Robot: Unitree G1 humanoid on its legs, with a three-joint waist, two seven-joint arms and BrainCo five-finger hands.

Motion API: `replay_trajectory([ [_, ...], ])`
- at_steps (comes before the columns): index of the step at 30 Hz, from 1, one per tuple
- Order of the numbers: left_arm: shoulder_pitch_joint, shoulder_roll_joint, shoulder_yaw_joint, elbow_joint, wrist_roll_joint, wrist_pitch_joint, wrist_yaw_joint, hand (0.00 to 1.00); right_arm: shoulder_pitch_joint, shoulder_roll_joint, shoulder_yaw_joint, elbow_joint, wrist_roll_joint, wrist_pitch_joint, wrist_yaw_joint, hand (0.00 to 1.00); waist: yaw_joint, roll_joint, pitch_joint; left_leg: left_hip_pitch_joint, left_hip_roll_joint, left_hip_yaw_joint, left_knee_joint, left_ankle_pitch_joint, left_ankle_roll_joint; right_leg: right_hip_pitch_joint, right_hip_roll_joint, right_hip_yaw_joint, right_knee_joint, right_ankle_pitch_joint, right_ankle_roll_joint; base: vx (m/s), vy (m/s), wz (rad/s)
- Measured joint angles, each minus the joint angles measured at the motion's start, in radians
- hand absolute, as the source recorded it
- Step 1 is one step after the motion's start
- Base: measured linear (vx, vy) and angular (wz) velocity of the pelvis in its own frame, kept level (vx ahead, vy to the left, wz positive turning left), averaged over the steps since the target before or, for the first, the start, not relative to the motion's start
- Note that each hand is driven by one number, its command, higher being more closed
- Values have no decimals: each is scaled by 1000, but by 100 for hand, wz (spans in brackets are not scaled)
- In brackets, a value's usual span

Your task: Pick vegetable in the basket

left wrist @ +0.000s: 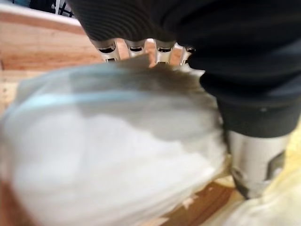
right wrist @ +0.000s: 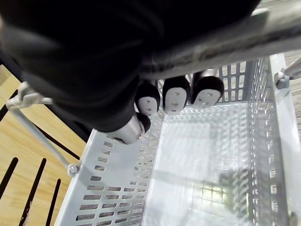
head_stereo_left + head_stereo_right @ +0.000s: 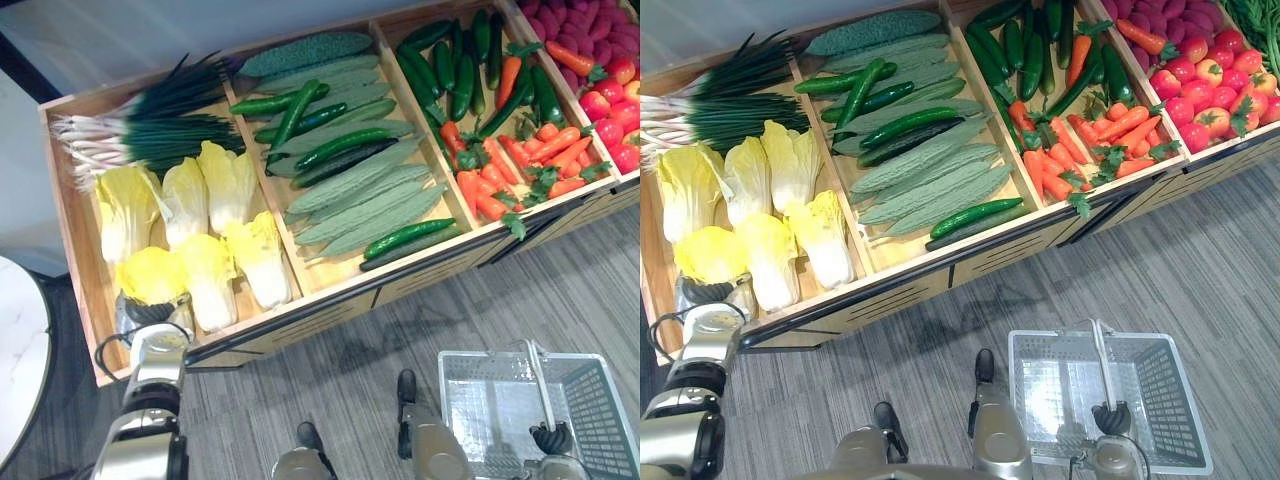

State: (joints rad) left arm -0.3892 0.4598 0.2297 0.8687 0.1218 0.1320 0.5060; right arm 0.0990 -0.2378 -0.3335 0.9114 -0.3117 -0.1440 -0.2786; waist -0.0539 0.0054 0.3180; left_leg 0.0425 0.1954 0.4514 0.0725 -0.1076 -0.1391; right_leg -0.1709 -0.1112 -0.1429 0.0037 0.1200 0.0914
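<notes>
Pale cabbage sat directly under left hand, in the near corner of the wooden crate. Fingers reached over it with tips hidden behind and thumb at its side, so couldn't tell if the grip was closed. Right hand was curled round the handle of the basket, which hung empty below it. Looked like an early stage: lift, carry and drop-in all left.
</notes>
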Motion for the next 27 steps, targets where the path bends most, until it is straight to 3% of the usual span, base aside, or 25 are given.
replay_trajectory([
  [7, 42, -37, -29, 11, -35, -21, 22, 0, 0, -3, 31, 2, -3, -2, -1, 100, -1, 0, 0, 16, -5, -1, -1, 0, 0, 24, -6, -8, -7, 0, 1, -4, -4, 2],
  [8, 42, -42, -30, 11, -40, -21, 23, 100, 0, -3, 32, 2, -3, -2, -1, 100, 0, 0, 0, 19, -6, -1, -2, 0, 0, 27, -7, -9, -8, 1, 1, -24, -3, 6],
  [18, 62, -61, -26, 12, -39, -28, 61, 100, 1, -3, 43, 7, -4, -1, 0, 100, -4, 0, -1, 38, -17, 2, -17, 1, 1, 57, -13, -11, -46, 19, 12, -12, -3, 1],
  [25, 83, -54, -20, 50, -47, -58, 70, 100, 0, -13, 73, 7, -6, 0, 4, 100, -21, -2, -4, 70, -28, 4, -36, 1, 1, 93, -17, -11, -74, 27, 18, 0, 0, 0],
  [27, 86, -55, -13, 50, -92, -71, 78, 100, 0, -12, 76, 7, -6, 0, 4, 100, -23, -4, -10, 70, -30, 4, -36, 1, 1, 94, -19, -11, -75, 28, 19, 0, 0, 0],
])
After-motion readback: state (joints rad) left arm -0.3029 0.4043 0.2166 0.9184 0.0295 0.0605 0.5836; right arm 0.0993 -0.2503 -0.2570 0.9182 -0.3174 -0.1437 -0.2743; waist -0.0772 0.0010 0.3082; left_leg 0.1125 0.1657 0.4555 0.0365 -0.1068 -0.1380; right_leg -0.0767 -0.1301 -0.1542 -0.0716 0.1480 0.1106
